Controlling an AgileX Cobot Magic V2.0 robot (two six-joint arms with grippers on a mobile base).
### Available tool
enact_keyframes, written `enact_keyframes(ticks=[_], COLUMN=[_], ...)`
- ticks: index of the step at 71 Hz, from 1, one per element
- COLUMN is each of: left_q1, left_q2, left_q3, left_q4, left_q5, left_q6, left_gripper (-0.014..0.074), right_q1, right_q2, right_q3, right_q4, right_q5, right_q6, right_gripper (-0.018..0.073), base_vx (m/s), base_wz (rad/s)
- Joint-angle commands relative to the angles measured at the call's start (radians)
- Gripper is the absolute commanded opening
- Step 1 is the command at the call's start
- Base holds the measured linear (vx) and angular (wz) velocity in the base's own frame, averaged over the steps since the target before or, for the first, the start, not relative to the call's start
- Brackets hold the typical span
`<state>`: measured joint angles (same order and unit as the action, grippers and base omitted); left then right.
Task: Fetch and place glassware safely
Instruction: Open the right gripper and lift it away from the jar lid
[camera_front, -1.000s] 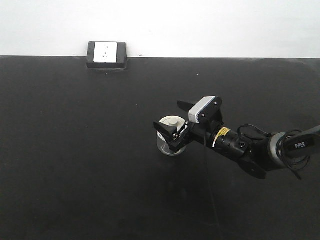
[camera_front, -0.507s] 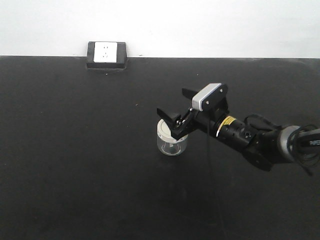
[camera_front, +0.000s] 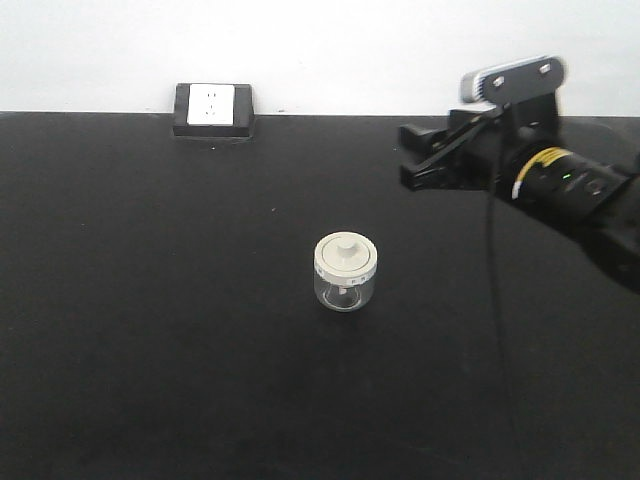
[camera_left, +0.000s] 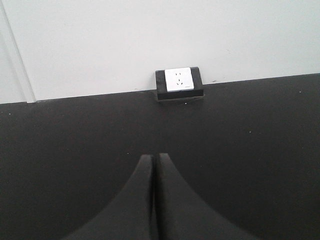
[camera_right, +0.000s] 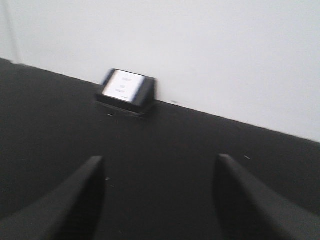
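Note:
The glassware, a small squat clear glass jar (camera_front: 346, 272) with a cream-white knobbed lid, stands upright alone on the black table (camera_front: 150, 300) near its middle. My right gripper (camera_front: 411, 154) is open and empty, raised well above and to the back right of the jar. In the right wrist view its gripper (camera_right: 160, 162) shows two fingers wide apart with only table between them; the jar is out of that view. My left gripper (camera_left: 153, 159) is shut and empty over bare table; it does not show in the front view.
A black box with a white socket plate (camera_front: 212, 108) sits at the table's back edge against the white wall; it also shows in the left wrist view (camera_left: 179, 84) and the right wrist view (camera_right: 125, 91).
My right gripper has let go of the jar and drawn back up and to the right. The jar stays standing where it was.

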<state>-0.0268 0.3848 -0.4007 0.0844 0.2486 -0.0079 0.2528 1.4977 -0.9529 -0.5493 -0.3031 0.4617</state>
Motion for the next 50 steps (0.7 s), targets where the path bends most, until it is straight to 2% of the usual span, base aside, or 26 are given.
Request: enact_keyframes(ticks=[1, 11, 23, 32, 43, 50], left_q1=[0.000, 0.000, 0.000, 0.000, 0.000, 0.000], left_q2=[0.010, 0.010, 0.010, 0.010, 0.010, 0.010], left_q3=[-0.024, -0.024, -0.024, -0.024, -0.024, -0.024], left_q4=[-0.008, -0.008, -0.008, -0.008, -0.008, -0.008], left_q5=[-0.070, -0.070, -0.070, -0.070, -0.070, -0.070], left_q6=[-0.003, -0.003, -0.003, -0.003, -0.003, -0.003], left_gripper=[-0.0007, -0.0007, -0.0007, -0.0007, -0.0007, -0.0007], right_q1=[-0.009, -0.010, -0.010, -0.014, -0.050, -0.082], right_q2=[-0.123, -0.242, -0.364, -0.444, -0.540, -0.611], right_q3=[-0.024, -0.024, -0.024, -0.024, -0.022, 0.017], right_q4=[0.055, 0.097, 0.100, 0.066, 0.030, 0.003], right_q5=[0.111, 0.277, 0.421, 0.531, 0.560, 0.524], right_q6=[0.004, 0.004, 0.004, 0.004, 0.004, 0.004], right_gripper=[0.0260, -0.0015, -0.0008, -0.0008, -0.0008, -0.0006], base_vx=[0.00, 0.00, 0.00, 0.00, 0.00, 0.00], base_wz=[0.00, 0.00, 0.00, 0.00, 0.00, 0.00])
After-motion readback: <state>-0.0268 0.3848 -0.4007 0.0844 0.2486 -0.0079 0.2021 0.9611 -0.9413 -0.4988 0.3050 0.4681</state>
